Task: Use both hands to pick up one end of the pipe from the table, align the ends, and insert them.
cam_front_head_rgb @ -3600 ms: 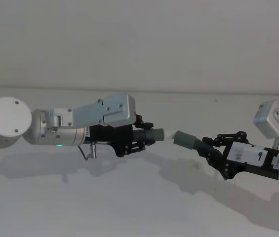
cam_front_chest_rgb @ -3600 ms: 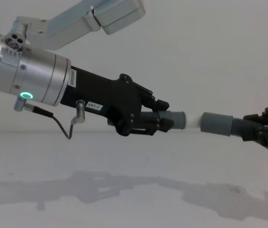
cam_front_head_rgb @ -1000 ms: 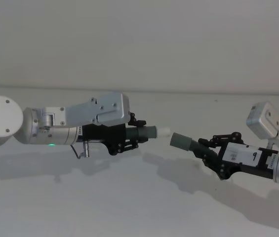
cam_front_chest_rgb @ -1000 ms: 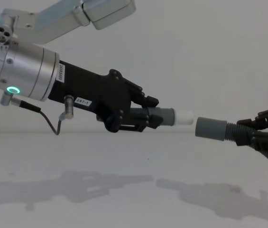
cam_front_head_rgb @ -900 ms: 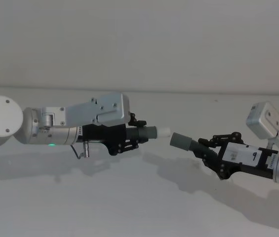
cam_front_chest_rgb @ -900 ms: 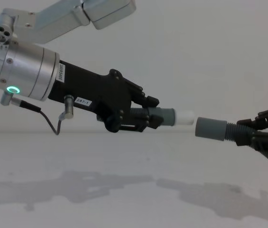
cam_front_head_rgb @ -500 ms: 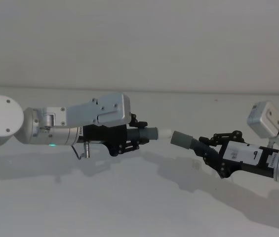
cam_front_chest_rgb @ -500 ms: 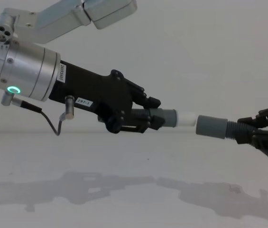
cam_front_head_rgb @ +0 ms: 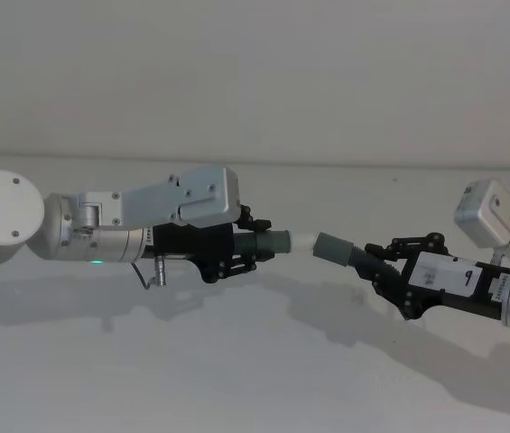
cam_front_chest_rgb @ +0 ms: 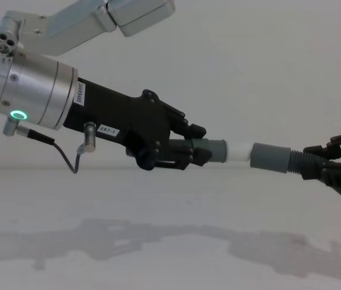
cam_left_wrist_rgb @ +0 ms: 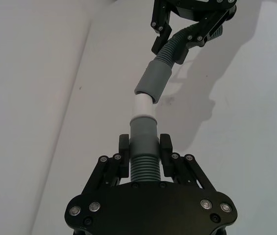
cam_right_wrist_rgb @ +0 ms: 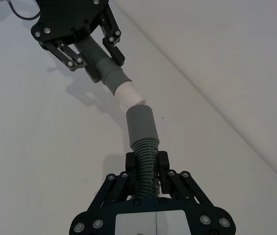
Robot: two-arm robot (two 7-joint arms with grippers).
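Note:
Both pipe pieces hang in the air above the table (cam_front_head_rgb: 236,361). My left gripper (cam_front_head_rgb: 245,245) (cam_front_chest_rgb: 188,151) (cam_left_wrist_rgb: 144,147) is shut on the grey collar of the left piece, which ends in a white tip (cam_front_chest_rgb: 239,151) (cam_left_wrist_rgb: 142,105). My right gripper (cam_front_head_rgb: 376,262) (cam_right_wrist_rgb: 145,164) is shut on the ribbed part of the right piece. Its wider collar (cam_front_head_rgb: 331,247) (cam_front_chest_rgb: 268,157) (cam_right_wrist_rgb: 140,125) faces the tip. The tip meets the collar's mouth at a slight angle; I cannot tell whether it has gone in.
A pale wall (cam_front_head_rgb: 255,72) rises behind the table's far edge. The arms' shadows fall on the bare table surface below the pieces. A thin cable (cam_front_chest_rgb: 67,160) loops under the left wrist.
The gap between the white tip and the right collar has closed. The right gripper has barely moved; the left gripper has edged right.

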